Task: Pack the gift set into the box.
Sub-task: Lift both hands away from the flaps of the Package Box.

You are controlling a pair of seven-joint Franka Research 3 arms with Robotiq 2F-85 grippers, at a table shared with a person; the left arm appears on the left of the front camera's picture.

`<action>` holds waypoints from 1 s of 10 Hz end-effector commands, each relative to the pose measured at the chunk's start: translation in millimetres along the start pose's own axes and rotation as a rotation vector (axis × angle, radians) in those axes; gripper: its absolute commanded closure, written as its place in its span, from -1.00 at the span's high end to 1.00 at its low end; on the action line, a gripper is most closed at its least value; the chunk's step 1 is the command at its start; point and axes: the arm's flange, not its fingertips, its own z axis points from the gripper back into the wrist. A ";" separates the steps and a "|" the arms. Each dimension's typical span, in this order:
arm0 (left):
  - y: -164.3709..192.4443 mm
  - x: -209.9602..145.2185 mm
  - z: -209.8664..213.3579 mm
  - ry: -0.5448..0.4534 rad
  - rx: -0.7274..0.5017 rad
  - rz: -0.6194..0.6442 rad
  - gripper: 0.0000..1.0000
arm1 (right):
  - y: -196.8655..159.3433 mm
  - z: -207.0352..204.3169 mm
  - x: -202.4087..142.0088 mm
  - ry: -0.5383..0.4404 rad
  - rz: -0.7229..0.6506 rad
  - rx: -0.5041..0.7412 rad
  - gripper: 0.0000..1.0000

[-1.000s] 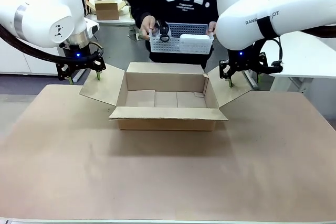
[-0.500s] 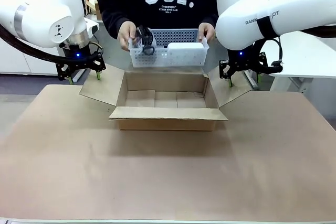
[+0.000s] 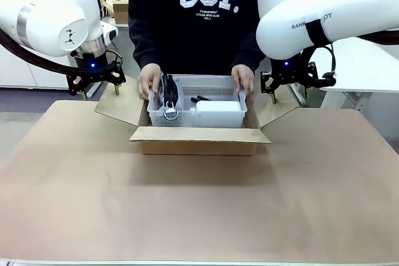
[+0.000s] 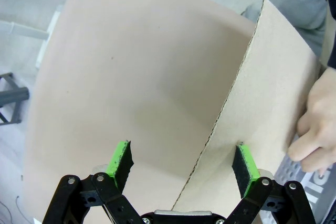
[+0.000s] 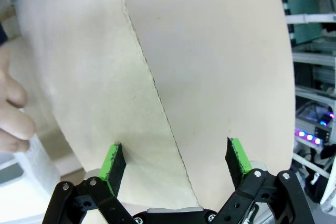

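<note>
Arms hang on either side of the carton, wrists pointing down. Left gripper (image 3: 98,91) sits over the outer edge of the left side flap (image 3: 120,104), jaws wide apart, green pads (image 4: 119,159) straddling the flap's edge, holding nothing. Right gripper (image 3: 288,96) mirrors it at the right side flap (image 3: 271,109), also spread wide with nothing between its pads (image 5: 112,164); flap edge runs up between them in the wrist view. Neither pincer has shifted from the earlier frames.

Person stands at the far side in a dark sweatshirt, leaning in. Left-of-picture hand (image 3: 149,81) and right-of-picture hand (image 3: 243,80) each grip one end of the white perforated tray (image 3: 206,118). Half a second ago the tray was held above the far flap; now it is lowered into the open cardboard box (image 3: 198,141), its rim still above the box walls.

Counts: two grippers, two hands, one tray, one large box with four flaps open. In the tray: one flat white oblong piece (image 3: 219,106) on the right, black items (image 3: 169,93) on the left, exact number hard to tell. Box sits on the brown tabletop (image 3: 199,210).
</note>
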 end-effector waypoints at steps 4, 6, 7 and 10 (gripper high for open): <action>-1.0 -1.0 0.9 -0.010 0.020 0.013 1.00 | -1.9 2.5 1.3 -0.010 0.008 -0.019 1.00; -1.0 -1.0 0.9 -0.010 0.020 0.013 1.00 | -1.9 2.5 1.3 -0.010 0.008 -0.019 1.00; -1.0 -1.0 0.9 -0.010 0.020 0.013 1.00 | -1.9 2.5 1.3 -0.010 0.008 -0.019 1.00; -1.0 -1.0 0.9 -0.010 0.020 0.013 1.00 | -1.9 2.5 1.3 -0.010 0.008 -0.019 1.00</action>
